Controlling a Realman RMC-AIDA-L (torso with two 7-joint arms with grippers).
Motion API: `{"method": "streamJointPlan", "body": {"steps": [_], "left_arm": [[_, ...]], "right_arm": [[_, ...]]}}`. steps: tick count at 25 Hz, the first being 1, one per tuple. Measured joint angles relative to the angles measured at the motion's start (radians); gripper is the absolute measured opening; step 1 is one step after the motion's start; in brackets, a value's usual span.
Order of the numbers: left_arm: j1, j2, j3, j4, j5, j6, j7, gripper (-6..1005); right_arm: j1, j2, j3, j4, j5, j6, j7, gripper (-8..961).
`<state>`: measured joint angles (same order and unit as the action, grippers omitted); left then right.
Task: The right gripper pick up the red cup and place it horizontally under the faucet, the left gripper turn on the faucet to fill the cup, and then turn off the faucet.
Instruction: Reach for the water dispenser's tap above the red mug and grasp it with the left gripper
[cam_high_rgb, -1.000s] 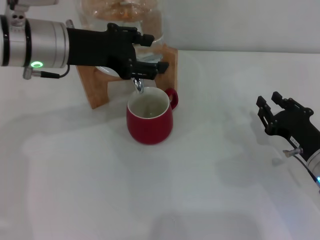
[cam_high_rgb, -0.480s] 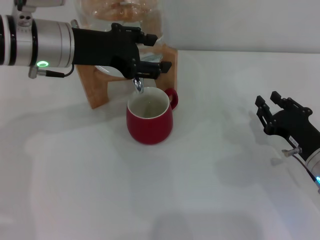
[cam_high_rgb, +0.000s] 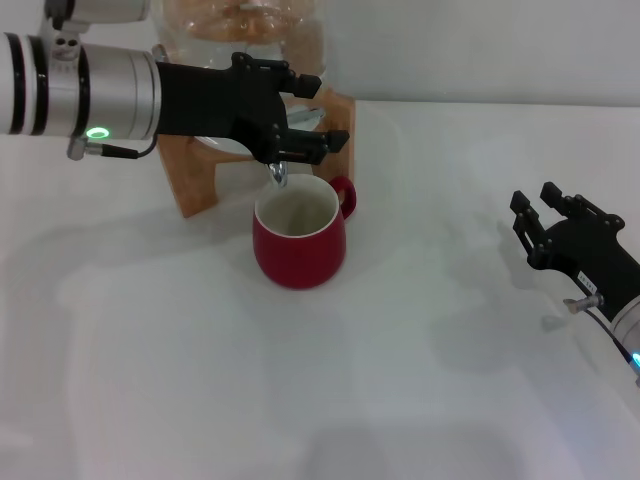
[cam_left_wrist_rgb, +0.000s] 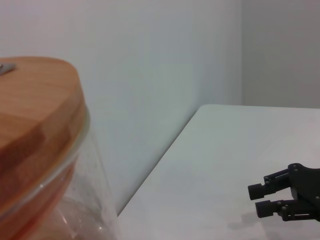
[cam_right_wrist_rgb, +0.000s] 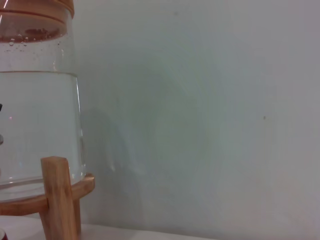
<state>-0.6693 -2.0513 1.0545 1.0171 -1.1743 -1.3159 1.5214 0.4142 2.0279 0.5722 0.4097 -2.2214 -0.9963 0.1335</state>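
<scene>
**Left claw at the faucet lever, cup standing under the spout**

The left gripper, a black pronged claw on a black forearm and silver cylinder arm with a green light, sits at the faucet, a small chrome spigot with a downturned spout. Its prongs straddle the lever area, but whether they are clamped on the handle cannot be told. Against the frames from the last second, the whole arm has crept toward three o'clock and slightly toward six, the green light moving with it. That reads as the lever being worked, though no stream of water can be made out.

Directly at six o'clock of the spout stands the red cup, a glossy rounded ceramic mug with a cream inside, upright, its loop handle toward two o'clock. It has not shifted. How full it is cannot be judged.

Behind the faucet are the clear glass water jar and its wooden stand.

Well apart at four o'clock, the right gripper hovers over the white table, prongs spread and empty, parked unchanged.

No brand, label or writing is legible.
</scene>
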Motion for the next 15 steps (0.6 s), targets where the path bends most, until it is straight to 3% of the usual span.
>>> {"method": "streamJointPlan", "body": {"steps": [15], "left_arm": [[0.001,-0.010,0.002,-0.010,0.003,0.016,0.015,757]], "right_arm": [[-0.002,0.000,-0.013,0.002,0.001,-0.004,0.000,378]]}}
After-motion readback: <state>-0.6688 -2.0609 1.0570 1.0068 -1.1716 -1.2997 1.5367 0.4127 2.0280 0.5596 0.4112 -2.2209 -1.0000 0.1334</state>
